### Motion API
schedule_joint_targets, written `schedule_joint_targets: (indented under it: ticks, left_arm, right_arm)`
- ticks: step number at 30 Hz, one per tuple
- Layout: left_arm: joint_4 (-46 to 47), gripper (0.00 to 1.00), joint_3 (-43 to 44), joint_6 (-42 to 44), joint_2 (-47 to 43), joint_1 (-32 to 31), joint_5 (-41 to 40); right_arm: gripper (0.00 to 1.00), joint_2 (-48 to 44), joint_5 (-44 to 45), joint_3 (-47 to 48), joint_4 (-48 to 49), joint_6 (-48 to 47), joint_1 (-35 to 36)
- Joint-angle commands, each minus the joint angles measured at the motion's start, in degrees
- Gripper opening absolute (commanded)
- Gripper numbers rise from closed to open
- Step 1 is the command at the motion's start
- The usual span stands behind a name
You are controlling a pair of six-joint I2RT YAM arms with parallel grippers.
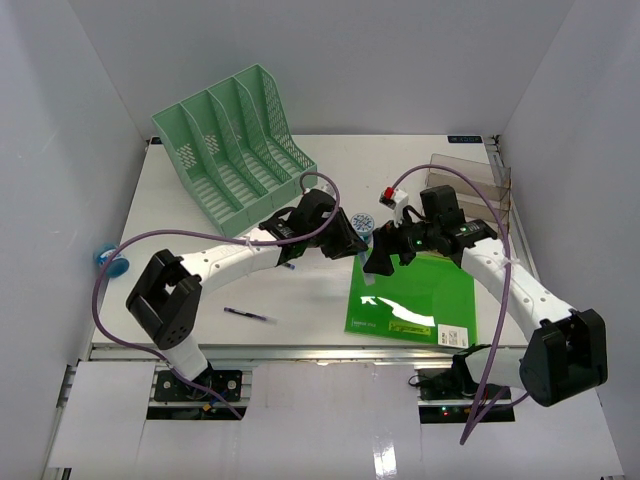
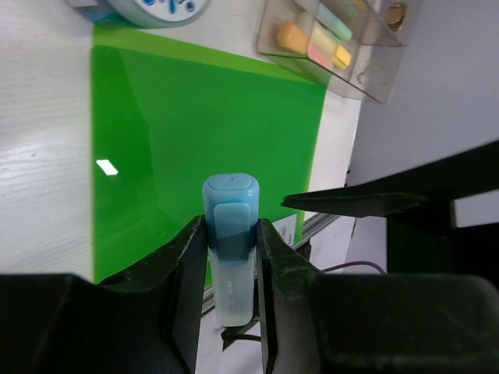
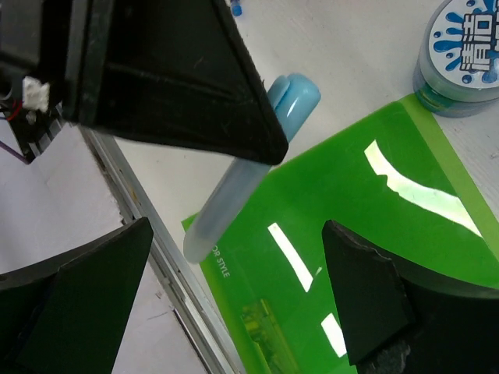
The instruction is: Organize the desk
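We see the large flat white worktop (image 1: 300, 320) lying under both arms. Above it the left gripper (image 2: 231, 234) has its jaws clamped on a pale blue capped plastic marker (image 2: 230, 195), and the right gripper (image 3: 238, 234) is close by with its jaws apart. We read "STYLE" on the flat bright green plastic folder (image 3: 351, 234) below and blue Chinese characters on a round tub lid (image 3: 464, 39); a mint-green slotted file rack (image 1: 235, 140) and a clear plastic organiser (image 1: 465, 180) stand farther back.
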Motion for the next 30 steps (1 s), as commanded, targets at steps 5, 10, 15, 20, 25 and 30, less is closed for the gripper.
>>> schedule_joint_targets:
  ticks: [5, 10, 15, 20, 25, 30]
  left_arm:
    - [10.40, 0.00, -4.20, -1.82, -3.88, -0.99, 1.46]
    - [12.32, 0.00, -4.21, -2.87, -3.10, -1.16, 2.03]
    - [13.69, 0.00, -3.96, -3.72, -2.67, -1.16, 1.90]
    - [15.27, 0.00, -3.12, -4.22, -2.03, -1.25, 2.38]
    - [16.47, 0.00, -3.02, -4.92, -1.55, -1.25, 3.13]
    - [18.01, 0.38, -3.43, -4.56, -1.34, -1.16, 4.74]
  right_arm:
    - [0.83, 1.24, 3.13, -0.09, 7.45, 12.15, 0.38]
    - [0.64, 2.67, 2.56, -0.41, 8.06, 13.17, 0.41]
    - [0.56, 3.11, 2.97, -1.28, 8.58, 13.41, 0.37]
    - [0.49, 3.24, 3.73, -1.86, 8.84, 13.38, 0.32]
    - [0.32, 3.69, 3.07, -1.96, 9.26, 13.19, 0.27]
    - [0.13, 3.15, 0.76, -1.97, 8.84, 10.55, -0.77]
